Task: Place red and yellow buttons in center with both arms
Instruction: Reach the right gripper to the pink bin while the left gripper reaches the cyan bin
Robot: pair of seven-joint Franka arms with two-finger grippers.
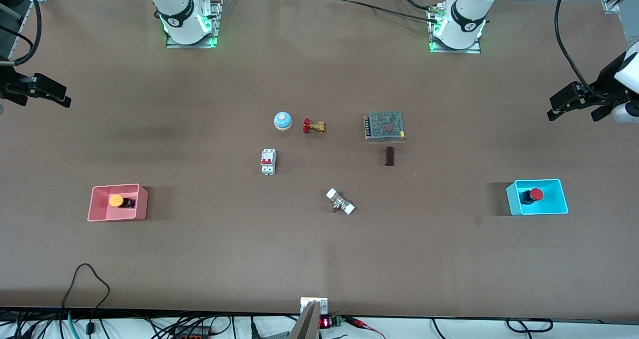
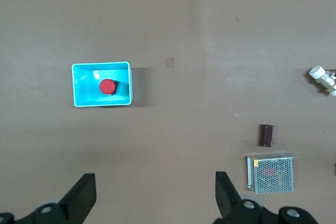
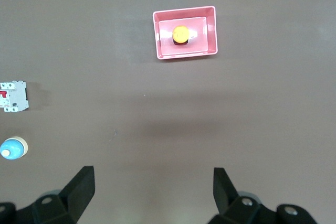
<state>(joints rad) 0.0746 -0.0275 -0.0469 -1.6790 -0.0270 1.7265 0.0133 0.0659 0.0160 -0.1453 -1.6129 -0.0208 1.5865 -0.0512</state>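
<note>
The yellow button [image 1: 116, 200] lies in the pink tray [image 1: 140, 202] toward the right arm's end of the table; it also shows in the right wrist view [image 3: 180, 34]. The red button [image 1: 535, 194] lies in the cyan tray [image 1: 559, 200] toward the left arm's end; it also shows in the left wrist view [image 2: 107, 86]. My right gripper [image 1: 62, 95] is open and empty, up over bare tabletop, apart from the pink tray [image 3: 211, 30]. My left gripper [image 1: 553, 108] is open and empty, over bare tabletop, apart from the cyan tray [image 2: 79, 85].
Around the table's middle lie a blue-and-white bell [image 1: 283, 121], a brass valve [image 1: 314, 126], a white circuit breaker [image 1: 268, 162], a metal mesh box [image 1: 384, 126], a dark brown block [image 1: 390, 156] and a white-ended fitting [image 1: 340, 201].
</note>
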